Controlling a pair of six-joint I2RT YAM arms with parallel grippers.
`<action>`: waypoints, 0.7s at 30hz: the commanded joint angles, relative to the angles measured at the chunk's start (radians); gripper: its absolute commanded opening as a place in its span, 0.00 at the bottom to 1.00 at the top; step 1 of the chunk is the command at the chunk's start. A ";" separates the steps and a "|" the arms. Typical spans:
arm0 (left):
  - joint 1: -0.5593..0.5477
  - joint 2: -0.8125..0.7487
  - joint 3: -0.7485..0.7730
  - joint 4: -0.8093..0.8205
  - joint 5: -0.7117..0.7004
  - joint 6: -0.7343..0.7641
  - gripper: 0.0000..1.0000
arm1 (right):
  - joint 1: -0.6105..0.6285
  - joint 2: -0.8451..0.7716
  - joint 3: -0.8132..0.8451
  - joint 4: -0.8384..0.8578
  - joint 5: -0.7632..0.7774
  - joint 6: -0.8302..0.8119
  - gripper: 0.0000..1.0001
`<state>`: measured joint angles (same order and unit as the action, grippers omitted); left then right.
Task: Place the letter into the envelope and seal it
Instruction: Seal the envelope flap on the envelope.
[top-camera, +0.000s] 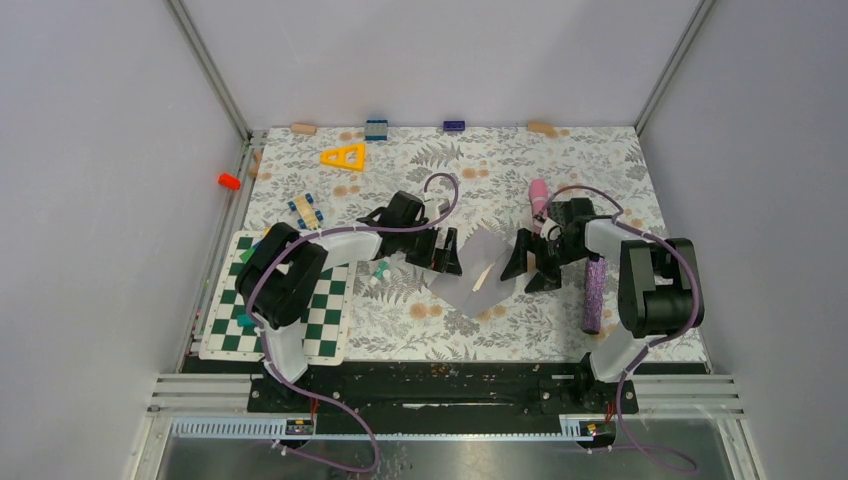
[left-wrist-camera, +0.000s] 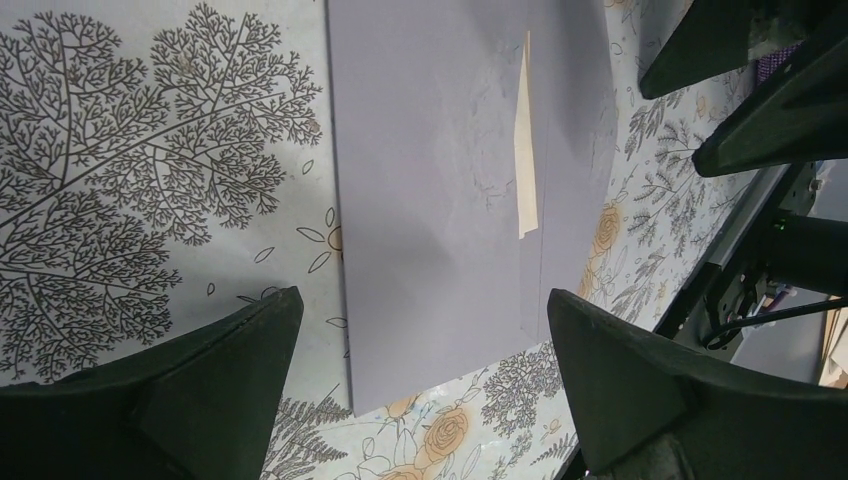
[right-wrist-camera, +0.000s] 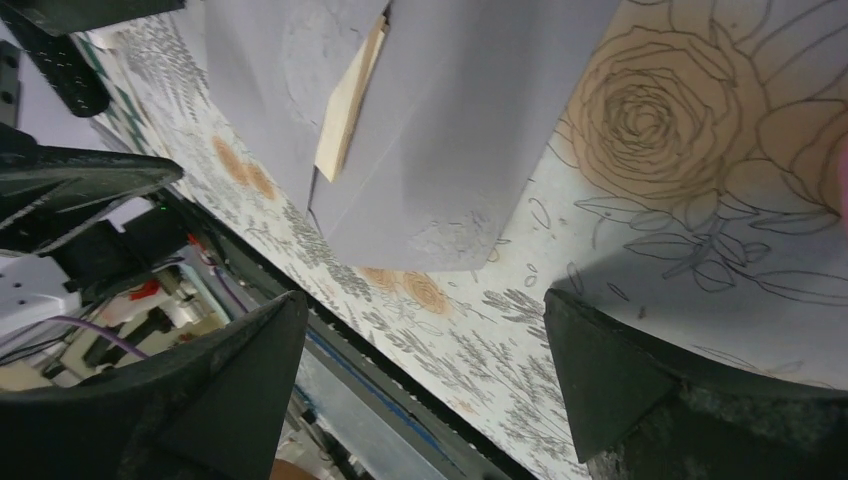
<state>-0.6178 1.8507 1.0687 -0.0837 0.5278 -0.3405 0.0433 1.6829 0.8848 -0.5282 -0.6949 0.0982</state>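
The grey envelope (top-camera: 476, 268) lies flat and at an angle on the flowered table cover (top-camera: 430, 165), between the 2 arms. The letter (left-wrist-camera: 526, 165) shows only as 1 narrow tan strip between the envelope's main panel and a grey fold lying over it, probably the flap. The rest of the sheet is hidden, so it seems to be almost wholly inside. The left gripper (top-camera: 447, 256) hangs just beside the envelope's left edge with its fingers wide apart and nothing between them. The right gripper (top-camera: 533, 268) is at the right edge, its fingers likewise spread and empty. Neither can be seen pressing on the paper. My reading is that the inserting step is about done and the sealing step is in hand. The next move would call for 1 gripper to pin the envelope so it cannot slide on the smooth cover. The other would push the tan strip fully under and press the flap down along its crease. No brand or label is visible anywhere. The grey paper carries a few faint thin marks, too weak to read, and the exposed strip of the letter shows no legible writing.
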 joint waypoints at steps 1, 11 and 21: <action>0.000 0.022 -0.011 0.043 0.039 -0.009 0.99 | 0.006 0.037 -0.037 0.114 -0.029 0.094 0.95; -0.013 0.057 -0.002 0.064 0.083 -0.048 0.99 | 0.040 0.083 -0.077 0.192 -0.055 0.181 0.93; -0.045 0.064 -0.001 0.072 0.116 -0.063 0.99 | 0.041 0.065 0.011 0.272 -0.078 0.270 0.93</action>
<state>-0.6331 1.8824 1.0691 -0.0074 0.5980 -0.3859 0.0731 1.7477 0.8562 -0.3500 -0.8448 0.3222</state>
